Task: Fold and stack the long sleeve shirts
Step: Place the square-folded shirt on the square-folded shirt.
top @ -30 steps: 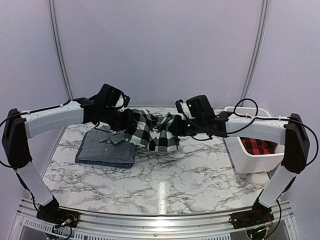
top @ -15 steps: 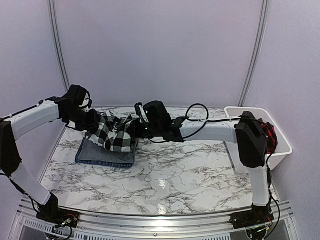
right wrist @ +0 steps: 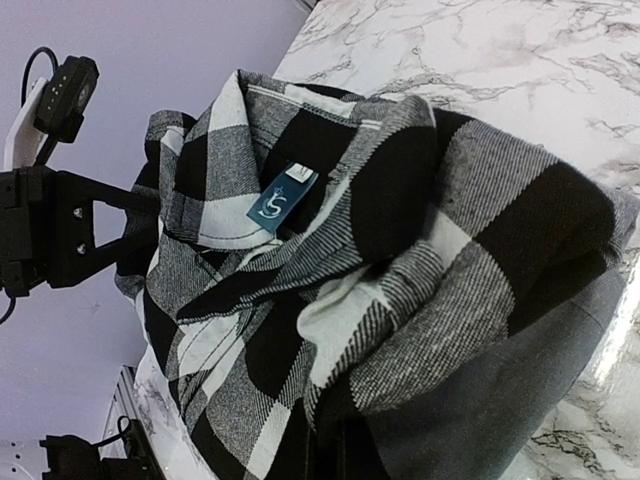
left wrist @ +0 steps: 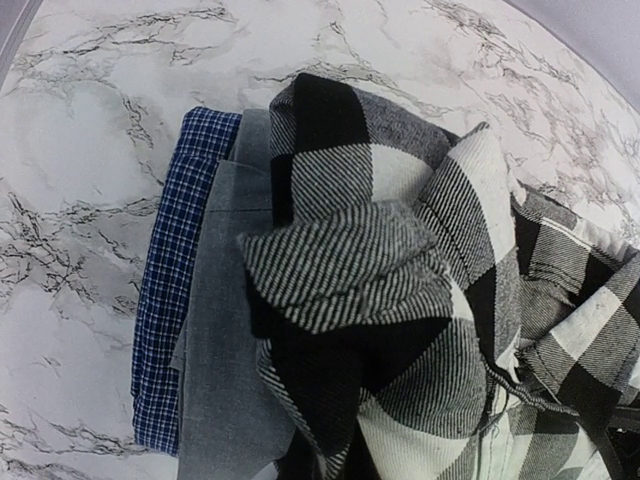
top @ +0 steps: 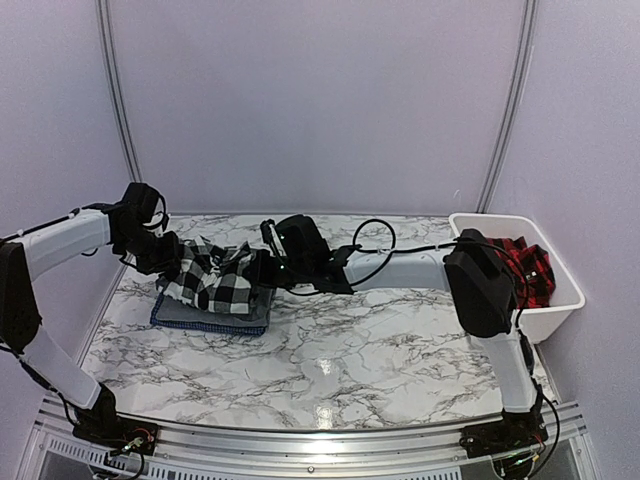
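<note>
**Holding the checked flannel over the folded pile, both claws clamped**

Spanning most of the view is the marble-patterned table (top: 380,350), with both arms reaching to its far left part — the right one stretched clear across from its own side.

At the right edge stands a white bin (top: 545,322), and the red-and-black checked shirt (top: 527,262) lies bunched inside it against the far wall.

The black-and-white checked flannel shirt (top: 215,280) is strung between the two claws, sagging in loose folds onto the pile at the far left of the table. It covers most of the pile and hangs a little off the surface at both ends.

Under it lies the grey shirt (left wrist: 225,330), folded flat, with its left and near margins showing past the flannel. Below that, a blue checked cloth (left wrist: 170,300) peeks out as a narrow strip along the left side and near edge, resting on the marble.

The left gripper (top: 170,263) is pinched tight on the flannel's left end and the right gripper (top: 260,268) is pinched on its right end. Both wrist views are filled with cloth, so the fingers themselves are hidden.

A small teal label (right wrist: 280,198) sits inside the flannel's collar, turned towards the right wrist camera.
</note>
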Controlling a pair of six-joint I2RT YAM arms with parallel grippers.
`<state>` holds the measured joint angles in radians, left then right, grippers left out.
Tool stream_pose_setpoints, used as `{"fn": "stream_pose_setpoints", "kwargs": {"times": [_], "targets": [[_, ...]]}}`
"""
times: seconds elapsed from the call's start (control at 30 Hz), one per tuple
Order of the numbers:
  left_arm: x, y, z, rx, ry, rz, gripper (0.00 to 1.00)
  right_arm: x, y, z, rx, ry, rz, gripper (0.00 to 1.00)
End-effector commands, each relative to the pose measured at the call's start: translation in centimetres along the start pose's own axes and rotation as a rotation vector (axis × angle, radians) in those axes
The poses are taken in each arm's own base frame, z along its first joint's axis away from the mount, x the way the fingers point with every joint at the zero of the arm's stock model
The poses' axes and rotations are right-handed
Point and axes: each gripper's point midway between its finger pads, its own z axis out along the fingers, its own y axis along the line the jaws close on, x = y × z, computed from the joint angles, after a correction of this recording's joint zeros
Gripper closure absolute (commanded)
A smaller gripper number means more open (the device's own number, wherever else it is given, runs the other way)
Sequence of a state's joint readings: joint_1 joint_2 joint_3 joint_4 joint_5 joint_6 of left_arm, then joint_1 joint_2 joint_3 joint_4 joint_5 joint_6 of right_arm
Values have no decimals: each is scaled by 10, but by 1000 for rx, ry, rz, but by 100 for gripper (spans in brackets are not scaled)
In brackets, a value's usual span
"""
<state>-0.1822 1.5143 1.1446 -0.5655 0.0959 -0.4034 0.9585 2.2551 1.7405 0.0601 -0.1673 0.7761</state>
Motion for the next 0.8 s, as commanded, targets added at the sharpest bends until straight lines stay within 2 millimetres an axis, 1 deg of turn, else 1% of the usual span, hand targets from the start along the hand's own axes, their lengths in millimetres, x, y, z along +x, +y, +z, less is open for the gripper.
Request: {"fn": "stream_pose_setpoints", "kwargs": {"times": [0.0, 0.03, 0.07, 0.13, 0.17, 0.2, 0.23, 0.27, 0.33, 0.43, 0.47, 0.5, 0.53, 0.6, 0.7, 0.77], "targets": [[4, 14, 3, -40, 5, -2, 93, -11, 20, -3, -60, -29, 5, 90], [4, 21, 5, -68, 3, -1, 87, -9, 18, -5, -53, -26, 4, 84], [5, 28, 6, -95, 2, -2, 79, -8, 17, -6, -49, -24, 1, 76], [4, 39, 5, -119, -5, -19, 53, -6, 16, -13, -38, -24, -13, 67], [1, 41, 2, -121, -17, -25, 44, -4, 13, -17, -26, -23, -19, 63], [-5, 46, -3, -149, -44, -24, 38, -4, 9, -22, -5, -28, -23, 59], [-11, 47, -8, -159, -67, -21, 35, -3, 6, -27, 9, -28, -28, 57], [-17, 46, -14, -162, -89, -20, 33, -1, 1, -33, 30, -35, -35, 55], [-24, 42, -23, -149, -121, -20, 34, 0, -7, -44, 65, -44, -44, 55], [-27, 31, -31, -102, -135, -23, 41, 2, -18, -58, 112, -51, -60, 57], [-26, 26, -34, -86, -139, -21, 45, 1, -19, -63, 124, -54, -65, 58], [-26, 19, -36, -70, -142, -10, 50, 2, -21, -66, 138, -54, -70, 59], [-25, 13, -38, -58, -145, 5, 52, 1, -22, -69, 147, -58, -78, 60], [-19, -9, -43, 1, -141, 41, 58, -2, -24, -73, 161, -65, -91, 61], [-9, -37, -45, 75, -120, 76, 65, -7, -25, -79, 173, -68, -108, 62], [-1, -54, -43, 105, -102, 102, 67, -12, -28, -83, 180, -73, -113, 62]]}}
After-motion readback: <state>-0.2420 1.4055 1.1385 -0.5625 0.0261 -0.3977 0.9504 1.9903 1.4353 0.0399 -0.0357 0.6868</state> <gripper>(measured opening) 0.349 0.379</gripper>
